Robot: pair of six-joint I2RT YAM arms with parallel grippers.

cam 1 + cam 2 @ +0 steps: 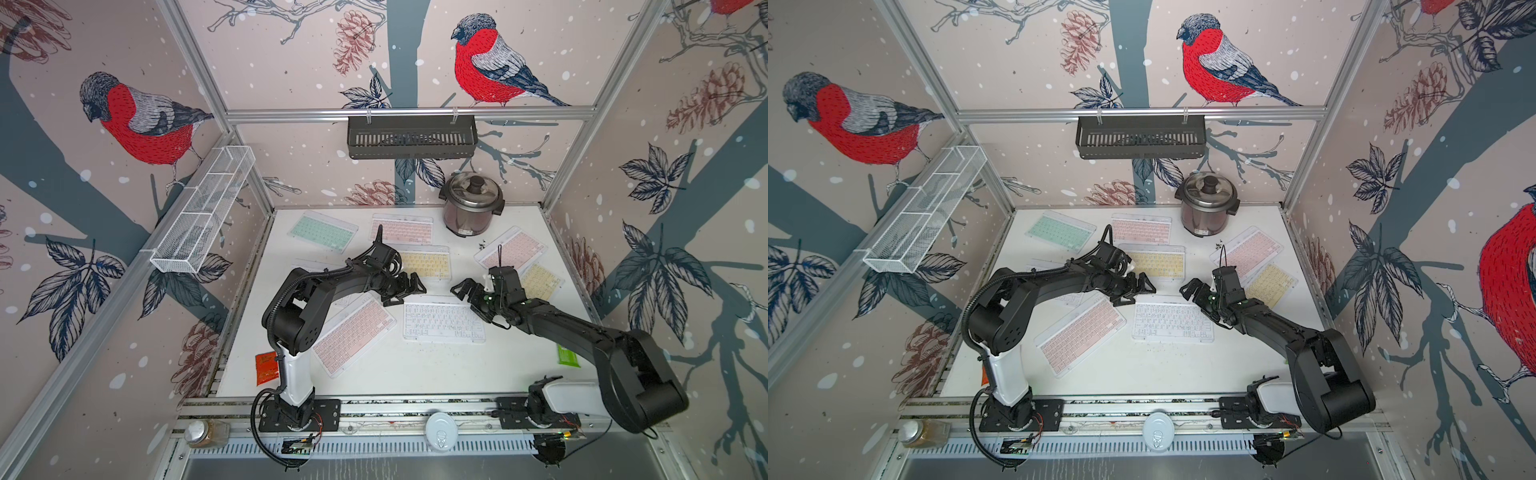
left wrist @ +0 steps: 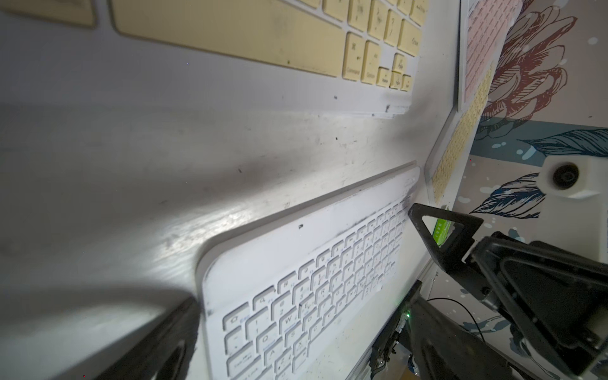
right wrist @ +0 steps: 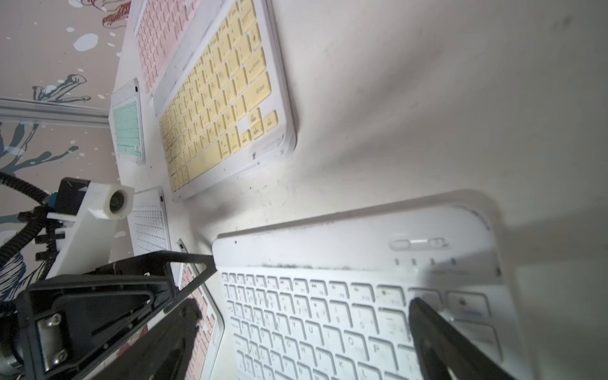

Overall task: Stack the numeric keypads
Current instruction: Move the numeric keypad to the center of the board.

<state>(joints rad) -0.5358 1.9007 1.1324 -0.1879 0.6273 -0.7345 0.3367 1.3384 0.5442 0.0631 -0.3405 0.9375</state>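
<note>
No stack yet: keyboards lying flat and apart across the tabletop.

- Towards the far left corner: mint keyboard (image 1: 323, 230).
- By the middle of the far edge: far pink keyboard (image 1: 401, 229).
- At centre: centre yellow keyboard (image 1: 424, 262).
- By the right edge: right pink keyboard (image 1: 515, 248) and right yellow keyboard (image 1: 540, 281), touching or overlapping, cannot tell which.
- Angled towards the near left corner: near pink keyboard (image 1: 353, 334).
- Mostly hidden under the left arm: second white keyboard (image 3: 149, 227).

Poised at the two far corners of the white keyboard (image 1: 444, 323), just nearer than centre: left claw (image 1: 409, 289) and right claw (image 1: 465, 293), both spread wide, gripping nothing. Probably placed so to raise a thin flat slab by both ends.

Nothing visible inside the black basket (image 1: 411, 137) on the back rail, nor in the wire tray (image 1: 203, 208) on the left wall. Lidded cooker (image 1: 471, 203) at the far edge, contents hidden.
</note>
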